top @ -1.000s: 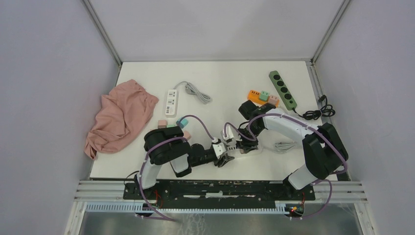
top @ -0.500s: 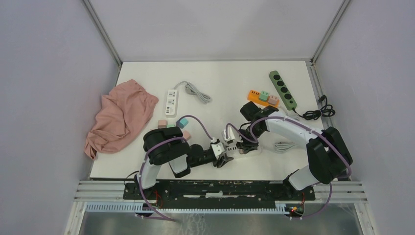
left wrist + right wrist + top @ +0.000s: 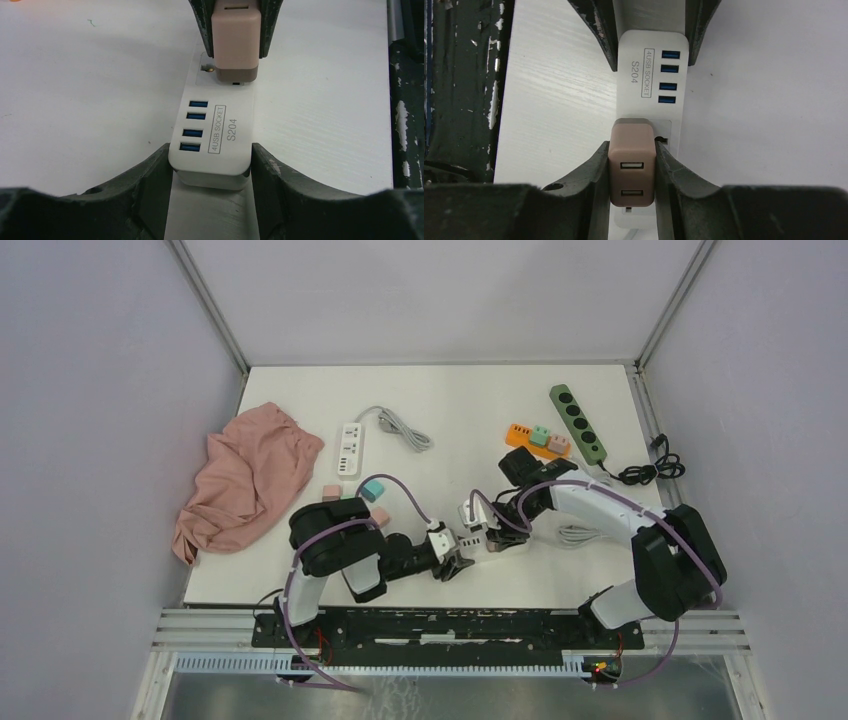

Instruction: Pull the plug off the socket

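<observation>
The left gripper (image 3: 210, 164) clamped the USB end of the white socket strip (image 3: 227, 131); the right gripper (image 3: 631, 156) pinched the pink plug (image 3: 632, 142) at the strip's other end.

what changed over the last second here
The right gripper closed onto the pink plug, and its arm's elbow swung slightly right. The left gripper stayed clamped on the white USB socket strip, with the plug still seated in it. The pink cloth and green power strip did not move.
</observation>
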`<act>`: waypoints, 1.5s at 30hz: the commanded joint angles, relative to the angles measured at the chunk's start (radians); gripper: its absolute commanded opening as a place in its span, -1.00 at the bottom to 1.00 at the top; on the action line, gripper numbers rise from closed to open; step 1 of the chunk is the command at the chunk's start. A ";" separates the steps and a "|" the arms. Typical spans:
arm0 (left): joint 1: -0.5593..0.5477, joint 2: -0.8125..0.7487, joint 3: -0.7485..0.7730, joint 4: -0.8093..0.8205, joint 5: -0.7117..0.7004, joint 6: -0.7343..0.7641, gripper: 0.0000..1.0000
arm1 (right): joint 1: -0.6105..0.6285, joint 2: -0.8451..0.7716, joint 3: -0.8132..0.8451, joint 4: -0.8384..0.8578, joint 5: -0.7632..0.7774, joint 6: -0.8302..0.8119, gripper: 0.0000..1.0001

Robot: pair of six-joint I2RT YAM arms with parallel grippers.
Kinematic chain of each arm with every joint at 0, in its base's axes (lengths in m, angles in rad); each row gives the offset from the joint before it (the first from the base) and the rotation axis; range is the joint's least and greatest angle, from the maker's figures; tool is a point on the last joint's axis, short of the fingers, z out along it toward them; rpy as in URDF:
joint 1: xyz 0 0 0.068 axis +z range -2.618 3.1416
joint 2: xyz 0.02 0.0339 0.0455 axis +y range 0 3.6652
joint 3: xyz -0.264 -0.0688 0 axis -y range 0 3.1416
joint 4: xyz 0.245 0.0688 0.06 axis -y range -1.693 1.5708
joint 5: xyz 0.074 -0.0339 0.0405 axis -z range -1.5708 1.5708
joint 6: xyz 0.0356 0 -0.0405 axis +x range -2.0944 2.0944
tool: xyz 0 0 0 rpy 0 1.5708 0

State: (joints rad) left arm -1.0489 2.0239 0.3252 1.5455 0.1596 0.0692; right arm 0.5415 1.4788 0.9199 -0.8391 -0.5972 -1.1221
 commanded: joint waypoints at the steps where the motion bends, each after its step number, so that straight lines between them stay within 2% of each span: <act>1: 0.011 -0.011 -0.034 0.115 0.003 -0.028 -0.94 | 0.023 -0.073 -0.011 -0.112 -0.102 -0.215 -1.00; 4: 0.012 -0.011 -0.024 0.099 0.013 -0.027 -0.94 | 0.071 -0.067 -0.005 -0.129 -0.140 -0.258 -1.00; 6: 0.012 -0.011 -0.022 0.093 0.022 -0.026 -0.94 | 0.078 -0.049 0.017 -0.087 -0.133 -0.149 -1.00; 9: 0.011 -0.011 -0.023 0.084 0.024 -0.024 -0.94 | 0.078 -0.021 0.060 -0.042 -0.040 -0.024 -1.00; 13: 0.011 -0.014 -0.034 0.084 0.011 -0.017 -0.94 | 0.054 -0.015 0.084 -0.080 0.097 -0.050 -1.00; 21: 0.021 -0.016 -0.043 0.084 0.003 -0.015 -0.94 | -0.043 -0.093 0.109 -0.243 0.013 -0.169 -1.00; 27: 0.024 -0.034 -0.044 0.084 -0.008 -0.034 -0.91 | -0.050 -0.074 0.154 -0.276 -0.051 -0.123 -1.00; 29: 0.023 -0.053 -0.048 0.084 -0.028 -0.056 -0.55 | -0.059 -0.066 0.179 -0.280 -0.082 -0.078 -1.00; 32: 0.023 -0.106 -0.064 0.083 -0.065 -0.105 0.23 | -0.068 -0.055 0.220 -0.281 -0.079 0.024 -1.00; 34: 0.024 -0.158 -0.077 0.063 -0.091 -0.139 0.57 | -0.086 -0.051 0.246 -0.289 -0.089 0.079 -1.00; 35: 0.024 -0.189 -0.078 0.035 -0.100 -0.152 0.66 | -0.098 -0.049 0.254 -0.296 -0.105 0.099 -1.00; 38: 0.024 -0.288 -0.058 -0.141 -0.104 -0.170 0.77 | -0.126 -0.043 0.278 -0.313 -0.159 0.164 -1.00; 45: 0.024 -0.551 0.032 -0.645 -0.087 -0.243 0.80 | -0.184 0.001 0.334 -0.347 -0.351 0.312 -1.00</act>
State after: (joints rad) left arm -1.0279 1.5967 0.3016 1.2030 0.0834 -0.0917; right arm 0.3836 1.4555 1.1927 -1.1469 -0.7692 -0.9295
